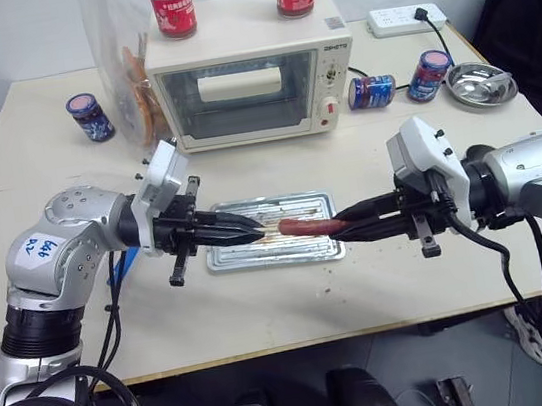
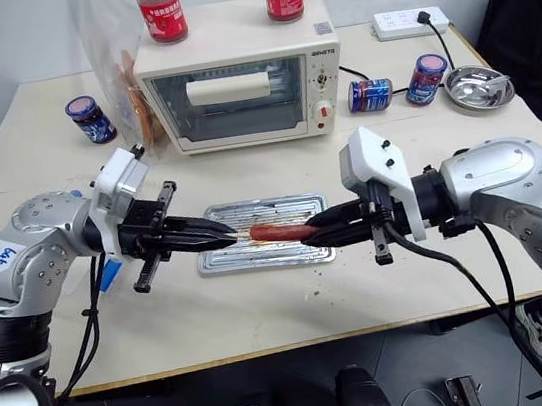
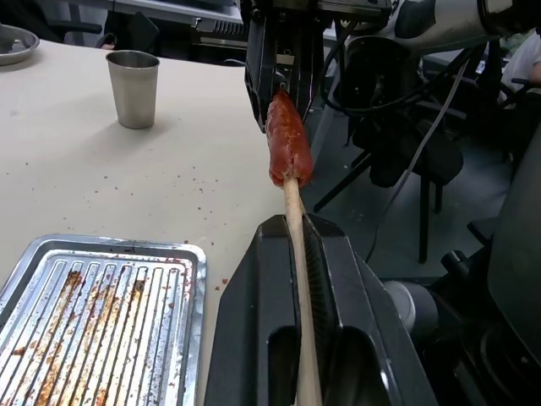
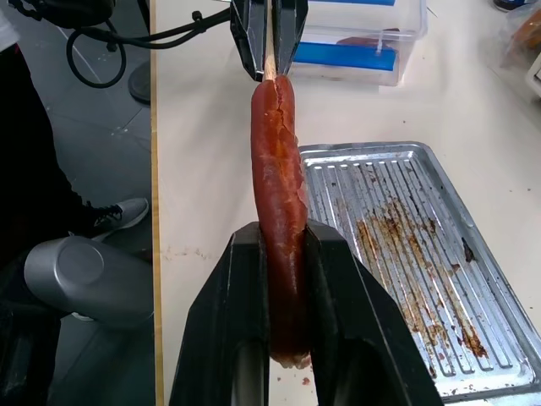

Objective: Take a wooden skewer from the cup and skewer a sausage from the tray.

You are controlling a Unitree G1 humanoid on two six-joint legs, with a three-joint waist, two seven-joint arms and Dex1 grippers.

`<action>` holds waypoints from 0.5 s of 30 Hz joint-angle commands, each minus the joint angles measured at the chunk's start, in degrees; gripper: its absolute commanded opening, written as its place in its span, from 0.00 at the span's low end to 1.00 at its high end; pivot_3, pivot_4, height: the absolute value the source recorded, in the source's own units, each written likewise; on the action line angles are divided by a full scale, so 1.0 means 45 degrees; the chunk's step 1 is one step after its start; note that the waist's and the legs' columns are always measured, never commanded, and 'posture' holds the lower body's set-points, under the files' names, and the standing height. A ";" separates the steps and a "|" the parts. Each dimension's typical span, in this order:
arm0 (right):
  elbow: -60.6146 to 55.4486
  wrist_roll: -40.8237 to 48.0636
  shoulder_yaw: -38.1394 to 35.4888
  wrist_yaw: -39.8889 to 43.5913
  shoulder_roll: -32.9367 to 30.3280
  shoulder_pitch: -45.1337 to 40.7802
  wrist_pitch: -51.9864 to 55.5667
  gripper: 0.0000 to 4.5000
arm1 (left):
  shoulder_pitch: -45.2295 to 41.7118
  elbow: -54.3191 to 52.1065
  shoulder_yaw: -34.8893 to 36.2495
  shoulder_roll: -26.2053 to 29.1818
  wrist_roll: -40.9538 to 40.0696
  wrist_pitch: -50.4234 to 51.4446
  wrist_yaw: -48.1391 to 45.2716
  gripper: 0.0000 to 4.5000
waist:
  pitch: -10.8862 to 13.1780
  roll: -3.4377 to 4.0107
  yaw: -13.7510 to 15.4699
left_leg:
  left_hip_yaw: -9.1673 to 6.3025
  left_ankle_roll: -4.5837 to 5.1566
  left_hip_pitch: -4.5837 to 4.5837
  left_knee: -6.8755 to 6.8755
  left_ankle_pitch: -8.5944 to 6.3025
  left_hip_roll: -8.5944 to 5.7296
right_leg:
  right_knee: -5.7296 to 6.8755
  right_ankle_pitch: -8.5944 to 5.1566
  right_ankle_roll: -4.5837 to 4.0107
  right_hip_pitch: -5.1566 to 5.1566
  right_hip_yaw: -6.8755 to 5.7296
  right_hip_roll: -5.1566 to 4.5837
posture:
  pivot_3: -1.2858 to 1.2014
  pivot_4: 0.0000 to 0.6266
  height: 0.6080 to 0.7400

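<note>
Left gripper (image 1: 251, 231) pinches the skewer (image 3: 297, 254); right gripper (image 1: 343, 223) clamps the sausage (image 4: 279, 228) level above the tray (image 1: 323, 248), so the point enters endwise.

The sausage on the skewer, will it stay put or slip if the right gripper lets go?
The sausage looks soft: its skin is split. The wooden skewer enters only one end, so it may sag or slide. Its glossy skin looks slippery.
</note>
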 commanded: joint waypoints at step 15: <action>0.0959 0.0894 -0.1450 -0.1509 0.0309 -0.0462 0.0620 0.76 | 0.4589 -0.3083 0.4850 0.0942 -0.1309 0.1247 0.3559 0.00 | 0.0000 0.0000 -0.0035 | 0.0000 0.0001 0.0001 -0.0007 -0.0001 0.0006 | -0.0001 0.0000 0.0000 -0.0003 0.0008 -0.0001 | 0.52 0.24 1.00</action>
